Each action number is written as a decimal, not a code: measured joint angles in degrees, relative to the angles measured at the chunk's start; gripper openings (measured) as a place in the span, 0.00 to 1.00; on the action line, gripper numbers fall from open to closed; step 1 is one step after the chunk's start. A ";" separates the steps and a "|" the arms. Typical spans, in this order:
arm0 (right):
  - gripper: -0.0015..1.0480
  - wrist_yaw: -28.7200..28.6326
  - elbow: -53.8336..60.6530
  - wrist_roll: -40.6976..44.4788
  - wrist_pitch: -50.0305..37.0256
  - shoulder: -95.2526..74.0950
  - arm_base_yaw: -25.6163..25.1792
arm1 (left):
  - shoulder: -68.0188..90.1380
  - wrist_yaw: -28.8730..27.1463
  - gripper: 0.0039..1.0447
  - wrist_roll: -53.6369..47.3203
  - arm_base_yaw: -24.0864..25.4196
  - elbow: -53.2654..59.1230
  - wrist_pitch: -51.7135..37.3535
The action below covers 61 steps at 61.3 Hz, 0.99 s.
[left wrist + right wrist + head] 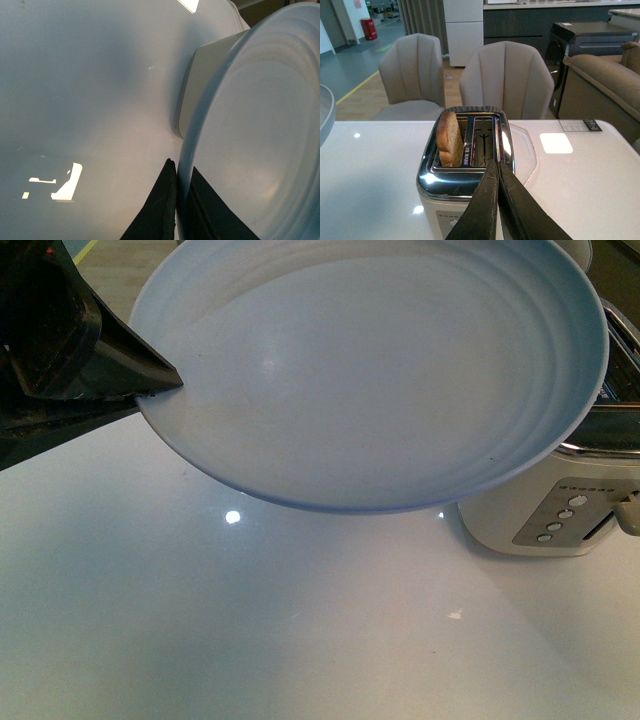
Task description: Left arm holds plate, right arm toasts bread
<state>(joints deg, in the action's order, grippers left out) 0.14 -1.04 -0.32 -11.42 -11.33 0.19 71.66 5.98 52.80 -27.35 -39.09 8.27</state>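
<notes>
a: front view first. where's the plate?
b: i've got the plate (370, 370) held up over the table (250, 640), the left gripper (160, 385) pinching its rim, and the toaster (560, 510) partly behind it on the right.
a: left wrist?
b: jaws either side of the rim, clamped. it's glazed and rigid, so i'd guess slippery and breakable. i'd hold it level.
a: right wrist?
b: the bread (449, 139) stands upright in one toaster slot with its top poking out. the right gripper (497, 170) is closed on nothing, at the toaster's near edge. the slice looks light and crumbly, so i'd pinch the top crust gently.
</notes>
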 joint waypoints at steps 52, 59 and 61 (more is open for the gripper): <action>0.71 -0.02 -0.02 0.09 11.32 10.97 0.00 | -0.44 0.09 0.02 -0.04 0.11 0.50 -0.02; 0.89 -0.02 -0.02 0.09 11.32 10.97 0.00 | -0.48 0.22 0.02 -0.07 0.22 0.50 -0.02; 0.93 -0.02 -0.02 0.07 11.34 10.97 0.00 | -0.52 0.28 0.02 -0.04 0.26 0.50 -0.07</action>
<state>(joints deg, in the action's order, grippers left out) 0.12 -1.06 -0.25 -0.08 -0.36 0.19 71.13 6.26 52.75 -27.09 -38.59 8.21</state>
